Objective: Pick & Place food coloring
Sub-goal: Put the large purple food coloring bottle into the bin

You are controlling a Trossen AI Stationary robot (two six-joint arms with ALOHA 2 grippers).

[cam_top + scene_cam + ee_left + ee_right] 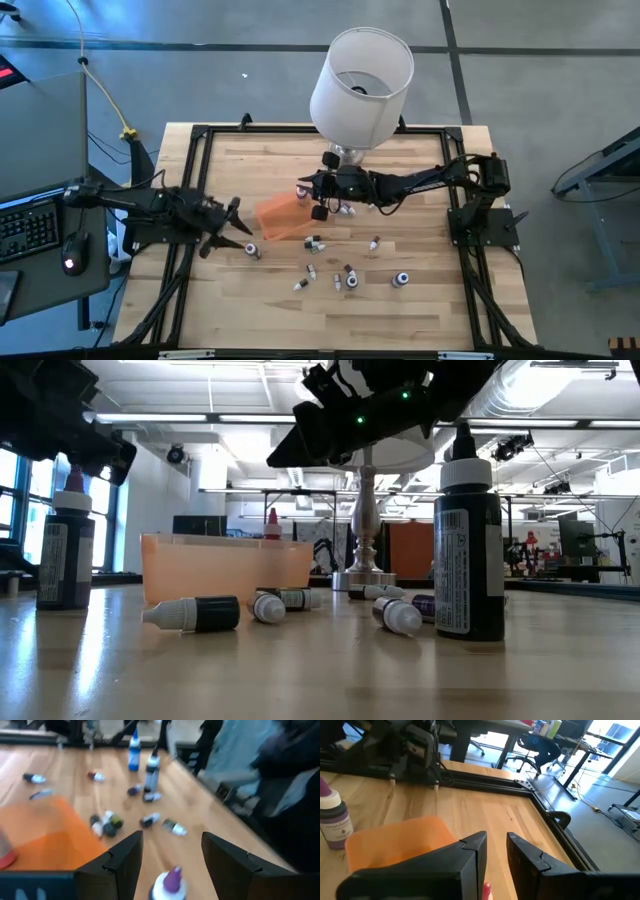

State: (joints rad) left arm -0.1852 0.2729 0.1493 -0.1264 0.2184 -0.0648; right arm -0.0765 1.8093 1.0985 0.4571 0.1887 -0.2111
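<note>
Food coloring bottles (349, 277) lie scattered over the middle of the wooden bench (430, 310), tiny droppers with whitish or dark bodies and pale pointed tips; from table height most lie on their sides, while 2 dark ones with printed labels stand upright, 1 near the front right (468, 550) and 1 at the far left (65, 550). A red-capped bottle (271, 523) stands upright inside the orange tray (280, 217), which sits just left of the lamp's (361, 75) base. The right end effector (318, 190) hovers over the tray's far edge, its fingers (470, 855) narrowly parted, with a small red tip (487, 891) showing between them at the lower edge of its wrist view; whether that is a gripped bottle I cannot tell. The left end effector (232, 228) moves at the bench's left side, fingers (122, 860) spread wide and holding nothing, just above an upright purple-capped bottle (169, 885) beside the tray.
</note>
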